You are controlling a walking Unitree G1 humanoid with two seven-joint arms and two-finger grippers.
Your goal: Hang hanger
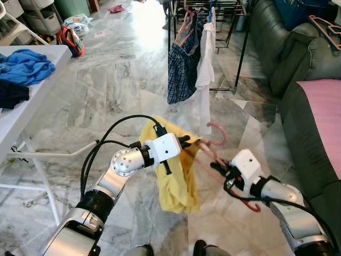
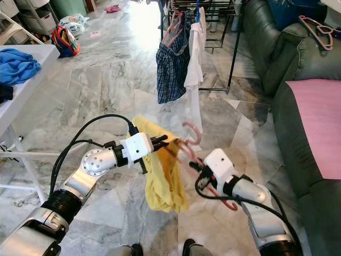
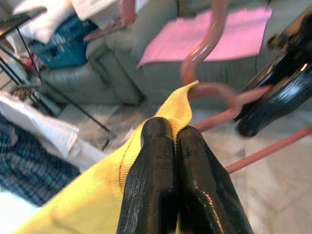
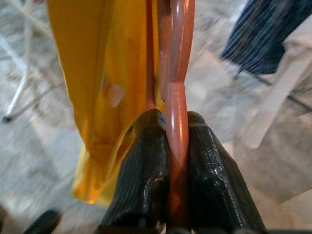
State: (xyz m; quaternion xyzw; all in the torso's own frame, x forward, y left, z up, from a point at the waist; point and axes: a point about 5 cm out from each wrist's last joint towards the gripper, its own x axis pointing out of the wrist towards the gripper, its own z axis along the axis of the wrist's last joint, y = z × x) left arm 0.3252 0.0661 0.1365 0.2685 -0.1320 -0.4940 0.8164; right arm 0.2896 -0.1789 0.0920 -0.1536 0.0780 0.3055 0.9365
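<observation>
Two arms meet in front of the drying rack (image 1: 213, 21), which stands across the marble floor (image 1: 106, 90) with a checked shirt (image 1: 181, 64) and a white garment (image 1: 205, 53) already hanging from it. The green sofa (image 1: 298, 69) flanks the rack on one side, and the white table (image 1: 32, 106) with blue clothes (image 1: 24, 66) sits well away from the rack on the other.

Short of the rack, we hold the yellow shirt (image 1: 176, 176) on the pink hanger (image 1: 213, 154). Our left gripper (image 1: 187, 141) is clenched on the shirt's collar edge, right beside the hanger's hook. Our right gripper (image 1: 228, 172) is clamped around the hanger's pink bar, the rod pinched between both fingers (image 4: 146, 165).

To do this well, we judge that we should seat the collar squarely over the hanger's shoulder before walking to the rack, keeping the hook upright and free.

We can read no brand or writing; a pale tag (image 4: 114, 93) on the shirt is blurred.
</observation>
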